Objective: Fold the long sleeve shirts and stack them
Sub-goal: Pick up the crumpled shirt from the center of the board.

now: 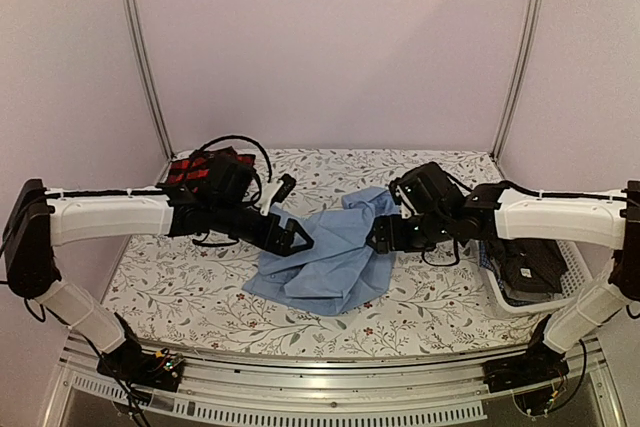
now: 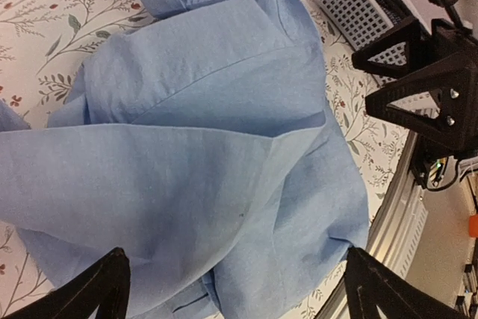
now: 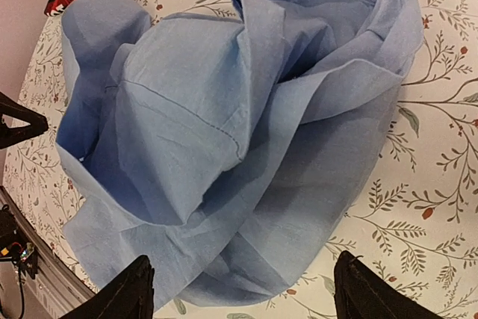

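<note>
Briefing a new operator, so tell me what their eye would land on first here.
A crumpled light blue shirt lies mid-table, with the left gripper and right gripper open on either side of it. A red-and-black plaid shirt sits at the far left corner, and a white basket of dark cloth at the right edge.

One shirt mid-table, a gripper on either side

A loose shirt (image 1: pixel 330 257) lies heaped at the middle of the table (image 1: pixel 180 287), with the left gripper (image 1: pixel 295 239) at its left edge and the right gripper (image 1: pixel 378 237) at its right edge. A second shirt (image 1: pixel 185 169) sits in the far left corner, partly behind the left arm. The basket (image 1: pixel 500 297) stands at the table's right edge under the right arm, with further garments (image 1: pixel 530 267) inside it.
</note>
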Available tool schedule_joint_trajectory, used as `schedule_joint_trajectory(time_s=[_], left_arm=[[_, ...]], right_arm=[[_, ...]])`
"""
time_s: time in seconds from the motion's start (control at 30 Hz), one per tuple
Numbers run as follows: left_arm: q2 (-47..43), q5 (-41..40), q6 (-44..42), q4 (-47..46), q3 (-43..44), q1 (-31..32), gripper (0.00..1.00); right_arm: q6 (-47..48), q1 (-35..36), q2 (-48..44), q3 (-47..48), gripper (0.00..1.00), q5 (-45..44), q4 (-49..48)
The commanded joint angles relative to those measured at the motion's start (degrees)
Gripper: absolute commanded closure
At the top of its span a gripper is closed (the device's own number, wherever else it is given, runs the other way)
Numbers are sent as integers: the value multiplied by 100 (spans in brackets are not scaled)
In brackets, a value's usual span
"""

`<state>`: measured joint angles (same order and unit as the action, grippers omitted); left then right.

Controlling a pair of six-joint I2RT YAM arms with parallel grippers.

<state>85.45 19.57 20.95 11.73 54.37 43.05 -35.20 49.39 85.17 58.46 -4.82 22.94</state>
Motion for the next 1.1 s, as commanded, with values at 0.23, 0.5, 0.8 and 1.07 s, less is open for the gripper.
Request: schedule_joint_trajectory(time_s=[0.23, 0.5, 0.8, 1.07], left_arm=[[1305, -1036, -11, 149, 996, 454, 4], [1511, -1309, 105, 318, 1331, 494, 56], [1236, -2243, 34, 714, 1665, 483, 100], [426, -3501, 151, 1183, 1886, 148, 100]], right_arm=[[-482, -8, 729, 59, 30, 660, -941], [-480, -8, 940, 56, 44, 683, -1037], [-457, -8, 998, 140, 76, 569, -1072], [-150, -68, 958, 751, 100, -493, -29]])
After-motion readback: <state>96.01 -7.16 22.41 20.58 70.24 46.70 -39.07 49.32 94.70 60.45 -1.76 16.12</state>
